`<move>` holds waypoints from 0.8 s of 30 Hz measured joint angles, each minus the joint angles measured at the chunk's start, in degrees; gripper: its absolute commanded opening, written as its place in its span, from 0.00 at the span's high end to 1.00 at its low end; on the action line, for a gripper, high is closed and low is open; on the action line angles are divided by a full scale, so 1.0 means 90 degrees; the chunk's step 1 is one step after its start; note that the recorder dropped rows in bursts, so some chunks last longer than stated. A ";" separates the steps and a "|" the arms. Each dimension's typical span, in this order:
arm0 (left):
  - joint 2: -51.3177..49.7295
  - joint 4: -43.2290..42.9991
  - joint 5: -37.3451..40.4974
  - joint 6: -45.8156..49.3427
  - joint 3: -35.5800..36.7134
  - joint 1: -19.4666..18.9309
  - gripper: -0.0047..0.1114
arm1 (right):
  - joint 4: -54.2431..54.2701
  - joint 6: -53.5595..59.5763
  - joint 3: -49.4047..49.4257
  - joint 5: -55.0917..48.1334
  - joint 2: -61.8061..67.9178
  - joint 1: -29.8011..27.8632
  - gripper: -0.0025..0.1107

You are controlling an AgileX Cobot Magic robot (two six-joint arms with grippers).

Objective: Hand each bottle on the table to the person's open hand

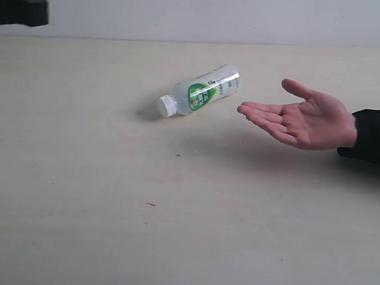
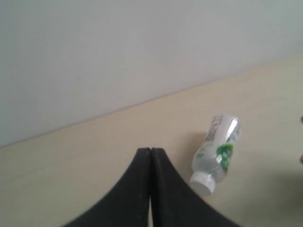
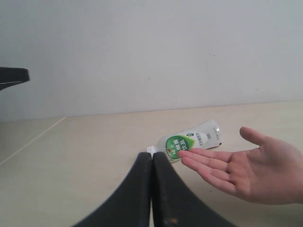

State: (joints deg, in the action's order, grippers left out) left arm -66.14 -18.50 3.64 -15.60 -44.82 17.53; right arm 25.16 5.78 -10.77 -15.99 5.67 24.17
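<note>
Pale beige wood-grain worktop (image 1: 66,238), wide and flat, meeting a plain light wall (image 1: 218,14) at the back. Flecked with a few tiny dark specks (image 1: 178,155) toward the middle and nearer the front. Carries a clear bottle (image 1: 200,91) with green-white label, lying on its side, white cap (image 1: 166,105) toward the left of the exterior view, base toward the right, faint shadow beside the cap.

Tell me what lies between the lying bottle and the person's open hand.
Nothing: the exterior view shows only bare table between the bottle and the hand.
</note>
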 measured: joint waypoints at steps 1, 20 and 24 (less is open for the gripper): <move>-0.0431 -0.0033 0.0304 0.0050 -0.0382 0.0000 0.96 | 0.0000 0.0000 0.0000 0.0000 0.0000 0.0000 0.98; -0.6459 0.2881 0.4918 0.4440 -0.7459 -0.0025 0.96 | 0.0000 0.0000 0.0000 0.0000 0.0000 0.0000 0.98; -0.7396 0.3377 0.6137 0.4680 -0.8866 -0.0025 0.96 | 0.0000 0.0000 0.0000 0.0000 0.0000 0.0000 0.98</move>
State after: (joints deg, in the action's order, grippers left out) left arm -132.71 11.90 58.88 26.52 -124.61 17.30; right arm 25.16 5.78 -10.77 -15.99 5.67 24.17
